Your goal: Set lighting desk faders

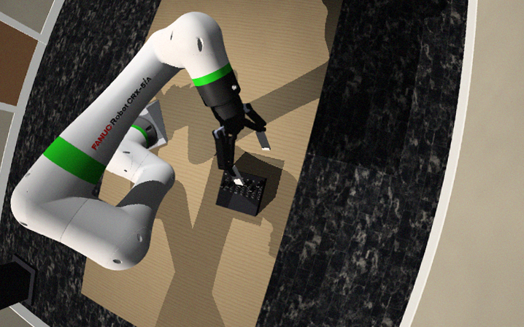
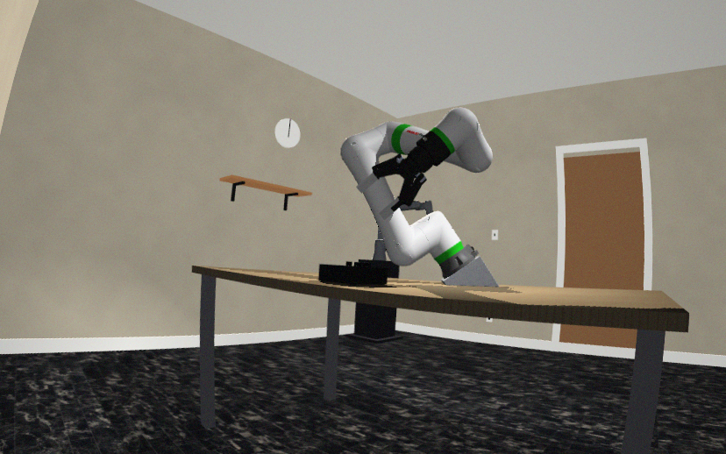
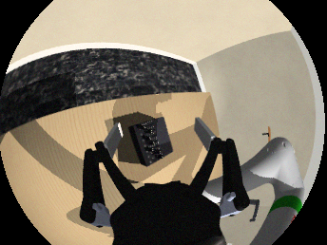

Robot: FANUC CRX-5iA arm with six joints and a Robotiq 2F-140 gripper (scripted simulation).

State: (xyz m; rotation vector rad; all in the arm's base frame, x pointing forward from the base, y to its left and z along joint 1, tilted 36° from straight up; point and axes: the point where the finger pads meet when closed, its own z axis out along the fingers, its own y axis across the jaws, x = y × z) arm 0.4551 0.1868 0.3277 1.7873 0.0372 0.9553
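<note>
High above the counter (image 2: 535, 305) hangs the claw (image 1: 250, 162), its two fingers spread as wide as they go and with nothing between them. Seen from the top view, one fingertip (image 1: 237, 180) overlaps the near edge of the lighting desk (image 1: 241, 195), while the other fingertip (image 1: 265, 146) sits off to the side over bare wood; the exterior view shows that this overlap is only apparent, since the claw (image 2: 398, 187) is well above the lighting desk (image 2: 353, 273) and apart from it. Below and ahead of the claw, the desk stands flat on the counter, a low black box with a row of faders (image 1: 242, 189) across its top face. The caps and their scales are too small to read a level from any view. Through the wrist view the lighting desk (image 3: 148, 140) appears between the spread fingers, nearer the finger on the picture's left than the one on its right, and tilted in the frame. Behind the claw the white arm (image 1: 115, 115) folds back on itself, its green-banded wrist (image 1: 212, 74) angled downward toward the desk. Its grey base (image 2: 471, 273) is fixed on the counter, well apart from the desk. Arm shadows cross the wood around the desk.
</note>
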